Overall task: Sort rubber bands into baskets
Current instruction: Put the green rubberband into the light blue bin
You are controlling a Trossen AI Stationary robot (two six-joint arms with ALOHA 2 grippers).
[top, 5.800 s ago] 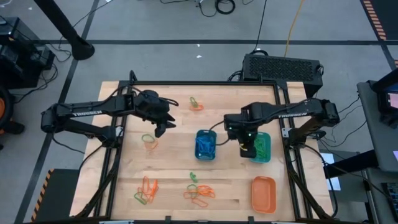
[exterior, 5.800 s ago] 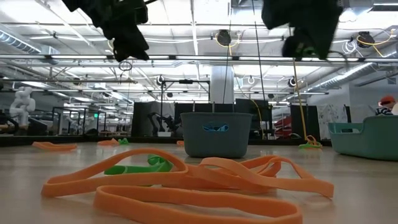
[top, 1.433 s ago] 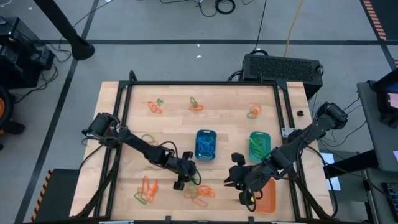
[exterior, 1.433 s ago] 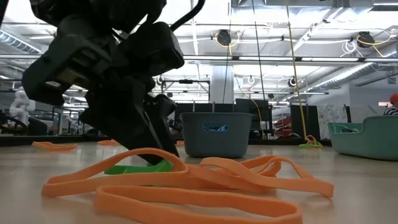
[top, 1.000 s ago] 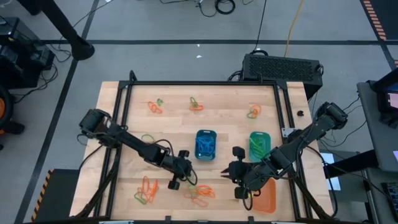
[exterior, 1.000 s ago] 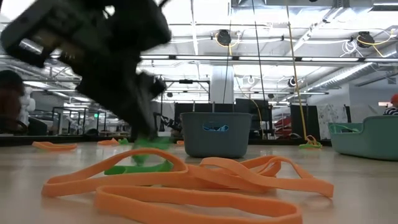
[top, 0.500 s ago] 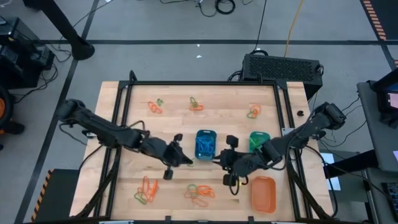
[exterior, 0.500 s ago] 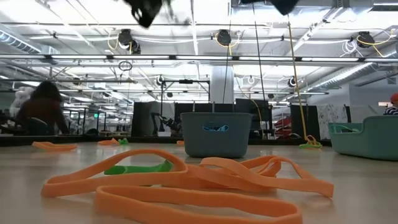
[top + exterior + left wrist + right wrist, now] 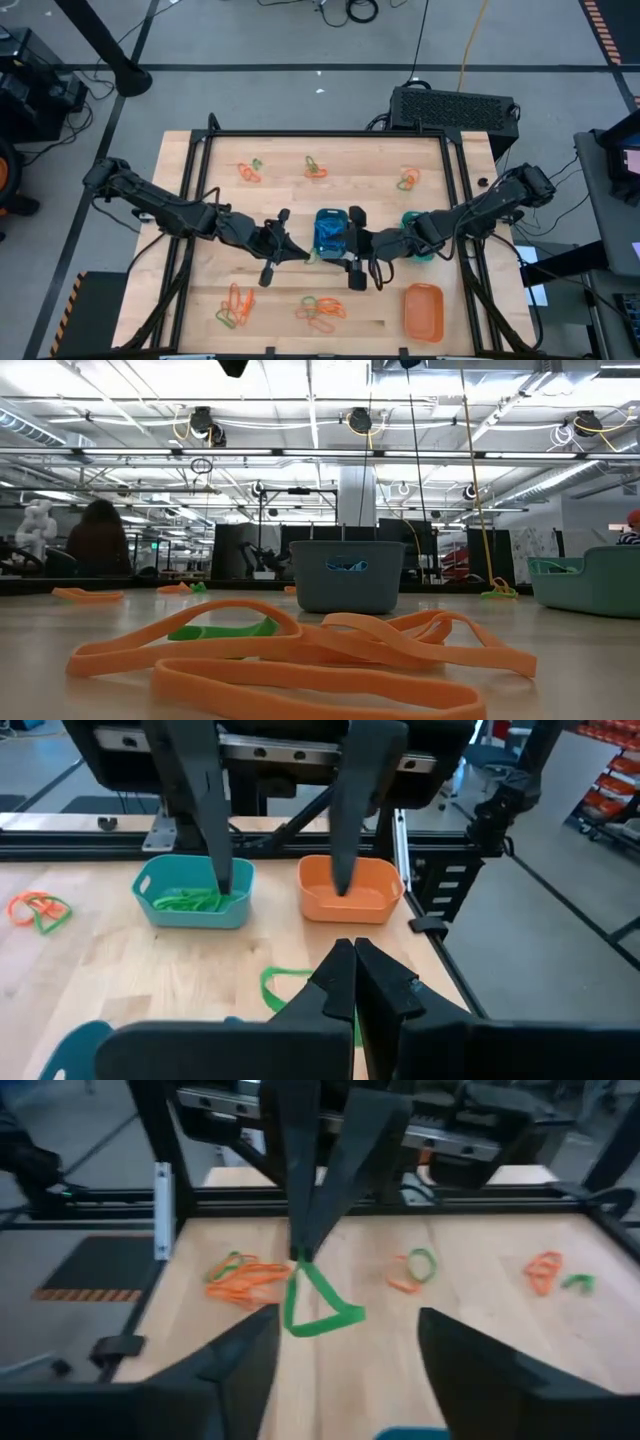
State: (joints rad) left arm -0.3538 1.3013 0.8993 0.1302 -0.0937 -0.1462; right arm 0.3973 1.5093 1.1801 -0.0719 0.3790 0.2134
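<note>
A green rubber band hangs from my left gripper, which is shut on it just near of the blue basket. My right gripper faces it from the table's right. It is open, with its fingers wide apart on either side of the band and touching nothing. The teal basket holds green bands. The orange basket stands near the front right. In the low view both grippers are out of the picture. My left gripper pinches the green band's top corner between its two shut fingertips. It comes from the table's left, slanting slightly down. The band hangs below the fingers as a slack triangular loop, lifted clear of the table.
Loose orange and green bands lie near the front edge and along the far side. Orange bands fill the low view's foreground. A person shows in the room behind.
My left gripper has risen from the band pile near the front edge and gone toward the blue basket, lifting the green band clear of the table. My right gripper has moved from near the teal basket toward the table's left, up to the left gripper.
</note>
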